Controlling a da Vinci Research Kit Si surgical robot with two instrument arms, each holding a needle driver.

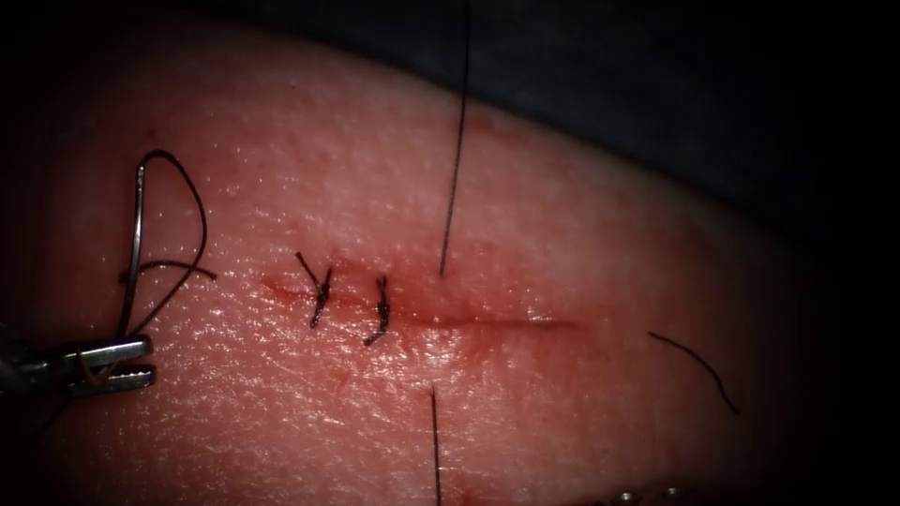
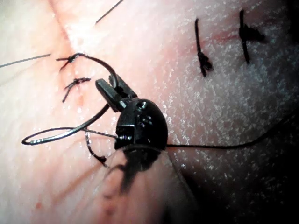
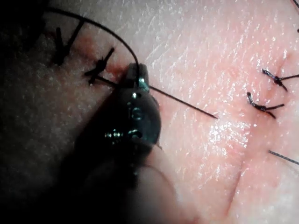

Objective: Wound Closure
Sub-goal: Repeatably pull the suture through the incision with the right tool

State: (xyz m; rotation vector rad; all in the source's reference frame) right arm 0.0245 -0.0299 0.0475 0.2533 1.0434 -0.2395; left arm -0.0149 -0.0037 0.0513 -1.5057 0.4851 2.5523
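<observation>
Left of the cut (image 1: 487,323), the left tool (image 1: 127,364) grips the needle (image 1: 136,244) around its middle, free of the tissue (image 1: 562,234); right tool's (image 3: 136,74) fingers indiscernible.

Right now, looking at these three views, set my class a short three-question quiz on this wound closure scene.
1. True or false: the needle is driven into the tissue.
2. How many tied stitches cross the cut?
3. The left tool holds: A thread, B the needle, C tissue.
Key: 1 false, it lies over the tissue left of the cut; 2 two; 3 B.
</observation>
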